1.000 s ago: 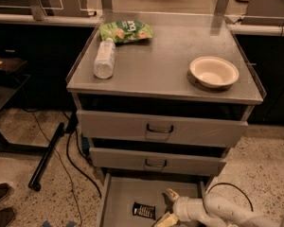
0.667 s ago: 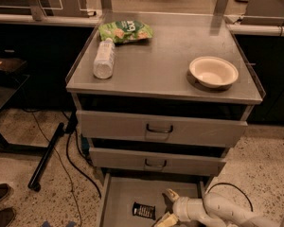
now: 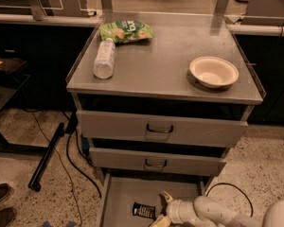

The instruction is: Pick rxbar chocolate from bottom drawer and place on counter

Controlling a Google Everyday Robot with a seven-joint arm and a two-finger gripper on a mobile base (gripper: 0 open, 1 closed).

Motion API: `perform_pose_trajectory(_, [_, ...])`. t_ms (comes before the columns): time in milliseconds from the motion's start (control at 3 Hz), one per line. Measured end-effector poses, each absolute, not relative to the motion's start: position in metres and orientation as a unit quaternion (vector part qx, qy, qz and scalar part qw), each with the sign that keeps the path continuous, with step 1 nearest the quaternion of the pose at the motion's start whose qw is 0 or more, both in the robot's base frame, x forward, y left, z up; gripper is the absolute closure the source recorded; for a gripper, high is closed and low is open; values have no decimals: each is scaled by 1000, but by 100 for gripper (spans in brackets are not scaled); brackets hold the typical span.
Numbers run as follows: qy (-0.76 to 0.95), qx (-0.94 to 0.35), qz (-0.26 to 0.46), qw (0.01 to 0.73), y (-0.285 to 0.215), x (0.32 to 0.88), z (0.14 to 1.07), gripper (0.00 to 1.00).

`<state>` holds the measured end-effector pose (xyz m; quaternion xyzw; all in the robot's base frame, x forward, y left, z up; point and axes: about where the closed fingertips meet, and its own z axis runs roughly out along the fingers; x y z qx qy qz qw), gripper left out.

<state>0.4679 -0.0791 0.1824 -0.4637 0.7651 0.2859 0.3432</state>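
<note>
— Camera view, looking down on the cabinet: where's the pincer (image 3: 160, 210) from where you stand?
— Low down, inside the bottom drawer (image 3: 117, 197), which is pulled out. It comes in from the right on a white arm (image 3: 213, 213).
— Wide or narrow?
— Wide. One finger (image 3: 166, 197) points toward the back of the drawer, the other sits at the bottom edge of the view, with a clear gap between them. Nothing is gripped.
— And the rxbar chocolate (image 3: 143, 210)?
— Flat on the drawer floor, black wrapper with pale lettering, just left of the pincer's tips. Whether a tip touches it, I cannot tell.
— What's up on the bench (image 3: 161, 56)?
— A clear plastic bottle (image 3: 104, 58) lying on its side near the left edge. A green snack bag (image 3: 125, 30) is at the back, right by the bottle's far end. A pale bowl (image 3: 214, 71) stands upright toward the right, well apart from both.
— The other drawers?
— The top drawer (image 3: 161, 129) and the middle drawer (image 3: 156, 162) each show a dark handle at the centre.
— Anything on the floor?
— A black cable (image 3: 73, 150) trails beside the cabinet's left side, and a pair of dark shoes (image 3: 0, 205) sits in the near left corner.
</note>
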Motion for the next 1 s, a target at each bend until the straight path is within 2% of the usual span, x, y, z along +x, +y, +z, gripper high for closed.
perform_pose_trajectory(1000, [767, -435, 296, 368, -58, 485, 157, 0])
